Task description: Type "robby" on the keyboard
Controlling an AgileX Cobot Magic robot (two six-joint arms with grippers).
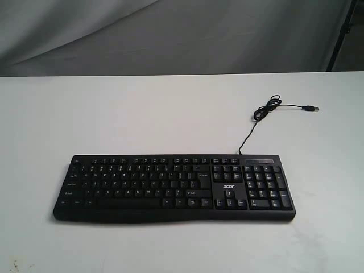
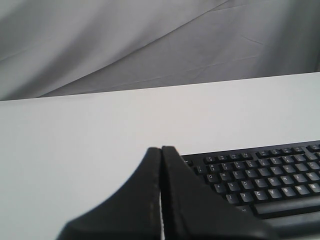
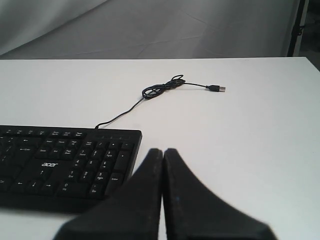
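White table (image 1: 142,114), grey cloth backdrop (image 1: 170,34). Left gripper (image 2: 161,150), pressed together, near the left end of the keyboard (image 1: 173,187): black, full-size, white legends, number pad, "acer" logo, flat at centre-front, thin cable (image 3: 161,88) coiled behind. Right gripper (image 3: 163,151), likewise pressed together, near its right end.

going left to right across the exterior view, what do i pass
keyboard (letter keys → acer logo → number pad) → usb plug → black stand; the cable coil sits above the number pad, so it is left out
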